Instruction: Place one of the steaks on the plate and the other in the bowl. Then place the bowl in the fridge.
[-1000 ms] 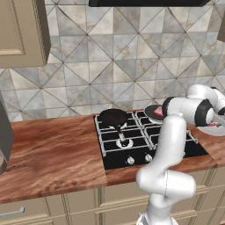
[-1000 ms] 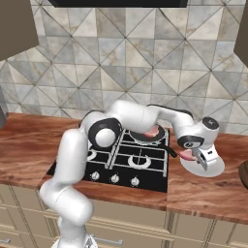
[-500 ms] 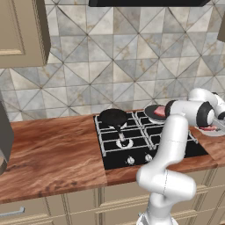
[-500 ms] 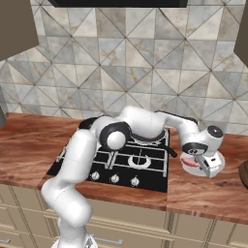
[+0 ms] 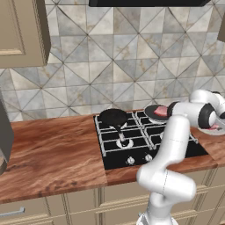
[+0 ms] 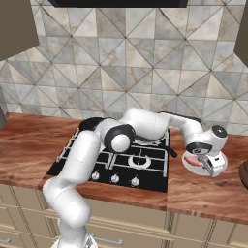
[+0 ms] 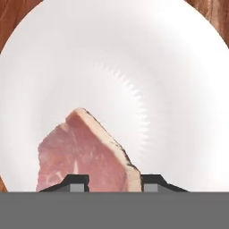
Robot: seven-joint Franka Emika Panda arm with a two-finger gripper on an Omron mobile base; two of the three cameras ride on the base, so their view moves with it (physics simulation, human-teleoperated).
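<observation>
A steak [image 7: 85, 154] is being gripped between the two fingertips of the gripper [image 7: 111, 182], its pale fatty edge tilted over the white plate [image 7: 179, 67]. The plate [image 6: 220, 162] is being shown on the wooden counter [image 6: 203, 191] right of the hob [image 6: 140, 162]. The other steak [image 5: 160, 110] is lying behind the arm.

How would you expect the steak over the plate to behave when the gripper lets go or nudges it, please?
The steak is a thin flat slab, so it would probably settle flat, not roll. Its raw surface looks smooth, so it may slide on the glossy plate. The gripper straddles one edge, so the rest could sag.
</observation>
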